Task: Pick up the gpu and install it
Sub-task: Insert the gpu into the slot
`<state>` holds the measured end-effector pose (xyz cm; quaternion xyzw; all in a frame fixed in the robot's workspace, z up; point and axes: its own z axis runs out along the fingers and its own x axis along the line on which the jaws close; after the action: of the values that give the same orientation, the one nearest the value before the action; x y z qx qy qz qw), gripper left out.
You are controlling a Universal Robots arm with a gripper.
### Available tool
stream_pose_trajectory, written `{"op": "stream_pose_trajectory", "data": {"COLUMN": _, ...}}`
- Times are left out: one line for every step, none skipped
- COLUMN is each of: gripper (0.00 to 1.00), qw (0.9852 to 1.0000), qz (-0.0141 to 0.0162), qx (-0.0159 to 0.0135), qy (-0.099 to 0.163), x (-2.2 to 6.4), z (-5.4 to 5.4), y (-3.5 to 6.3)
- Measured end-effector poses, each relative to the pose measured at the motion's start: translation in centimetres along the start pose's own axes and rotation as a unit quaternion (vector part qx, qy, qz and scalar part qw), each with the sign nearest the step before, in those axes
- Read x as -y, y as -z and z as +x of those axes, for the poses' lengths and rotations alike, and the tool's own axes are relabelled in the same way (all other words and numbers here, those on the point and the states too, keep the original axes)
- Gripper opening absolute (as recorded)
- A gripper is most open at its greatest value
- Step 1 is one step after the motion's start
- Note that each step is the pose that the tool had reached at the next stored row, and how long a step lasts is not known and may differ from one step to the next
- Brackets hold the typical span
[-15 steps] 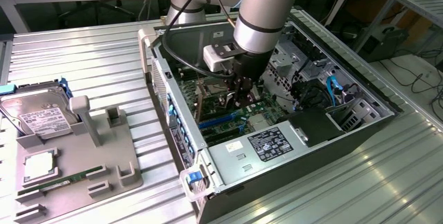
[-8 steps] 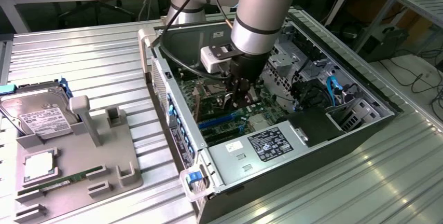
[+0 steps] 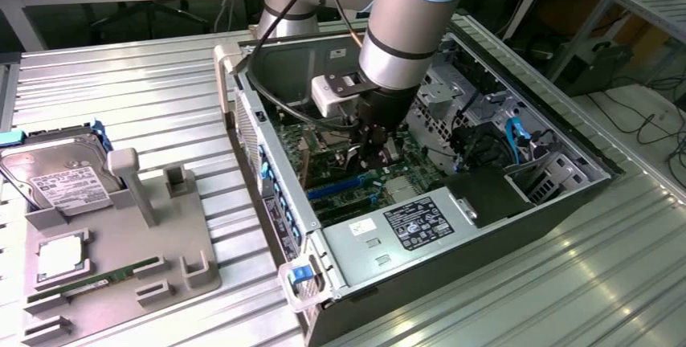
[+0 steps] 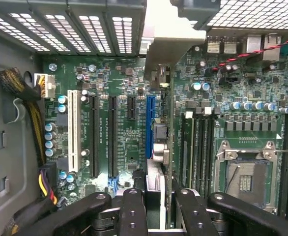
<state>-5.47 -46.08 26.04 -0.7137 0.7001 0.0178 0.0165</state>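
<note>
My gripper (image 3: 372, 148) reaches down inside the open computer case (image 3: 273, 194), over the motherboard (image 4: 129, 147). It is shut on the gpu (image 4: 158, 150), which the wrist view shows edge-on between the two black fingers (image 4: 134, 211). The card runs from the fingers out to its silver end bracket (image 4: 169, 46) at the case's slotted rear wall. It stands upright along the blue expansion slot (image 4: 148, 123), close above or in it; I cannot tell whether it is seated. In the exterior view the gpu (image 3: 377, 154) is a dark sliver under the wrist.
A grey fixture (image 3: 118, 283) at the exterior view's left holds a silver hard drive (image 3: 59, 174), a processor (image 3: 59, 255) and a green memory stick (image 3: 102, 276). Inside the case are the power supply (image 3: 413, 226), a bare processor socket (image 4: 244, 177), a white slot (image 4: 74, 130) and cable bundles (image 4: 16, 83).
</note>
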Motion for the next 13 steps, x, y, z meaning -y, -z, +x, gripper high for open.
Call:
{"op": "stream_pose_trajectory", "data": {"gripper": 0.28, "qw": 1.0000, "qz": -0.0002, "qx": 0.0000, "qy": -0.001, "x": 0.00, "z": 0.09, "y": -0.04}}
{"op": "stream_pose_trajectory", "data": {"gripper": 0.28, "qw": 1.0000, "qz": -0.0004, "qx": 0.0000, "qy": -0.002, "x": 0.00, "z": 0.17, "y": -0.08}}
{"op": "stream_pose_trajectory", "data": {"gripper": 0.28, "qw": 1.0000, "qz": -0.0008, "qx": 0.0001, "qy": -0.003, "x": -0.01, "z": 0.20, "y": -0.12}}
{"op": "stream_pose_trajectory", "data": {"gripper": 0.28, "qw": 1.0000, "qz": -0.0017, "qx": 0.0001, "qy": -0.003, "x": -0.01, "z": 0.20, "y": -0.13}}
{"op": "stream_pose_trajectory", "data": {"gripper": 0.28, "qw": 1.0000, "qz": -0.0041, "qx": 0.0001, "qy": -0.003, "x": 0.00, "z": 0.20, "y": -0.15}}
{"op": "stream_pose_trajectory", "data": {"gripper": 0.28, "qw": 1.0000, "qz": -0.0075, "qx": 0.0002, "qy": -0.004, "x": 0.00, "z": 0.20, "y": -0.16}}
{"op": "stream_pose_trajectory", "data": {"gripper": 0.28, "qw": 0.9999, "qz": -0.0106, "qx": 0.0003, "qy": -0.004, "x": 0.00, "z": 0.20, "y": -0.18}}
{"op": "stream_pose_trajectory", "data": {"gripper": 0.28, "qw": 0.9999, "qz": -0.0124, "qx": 0.0002, "qy": -0.004, "x": -0.01, "z": 0.21, "y": -0.18}}
{"op": "stream_pose_trajectory", "data": {"gripper": 0.28, "qw": 0.9999, "qz": -0.0127, "qx": 0.0002, "qy": -0.004, "x": -0.01, "z": 0.21, "y": -0.18}}
{"op": "stream_pose_trajectory", "data": {"gripper": 0.28, "qw": 0.9999, "qz": -0.0127, "qx": 0.0002, "qy": -0.004, "x": -0.01, "z": 0.21, "y": -0.18}}
{"op": "stream_pose_trajectory", "data": {"gripper": 0.28, "qw": 0.9999, "qz": -0.0127, "qx": 0.0003, "qy": -0.004, "x": -0.01, "z": 0.21, "y": -0.19}}
{"op": "stream_pose_trajectory", "data": {"gripper": 0.28, "qw": 0.9999, "qz": -0.0127, "qx": 0.0004, "qy": -0.004, "x": 0.00, "z": 0.21, "y": -0.19}}
{"op": "stream_pose_trajectory", "data": {"gripper": 0.28, "qw": 0.9999, "qz": -0.0127, "qx": 0.0004, "qy": -0.004, "x": 0.00, "z": 0.21, "y": -0.19}}
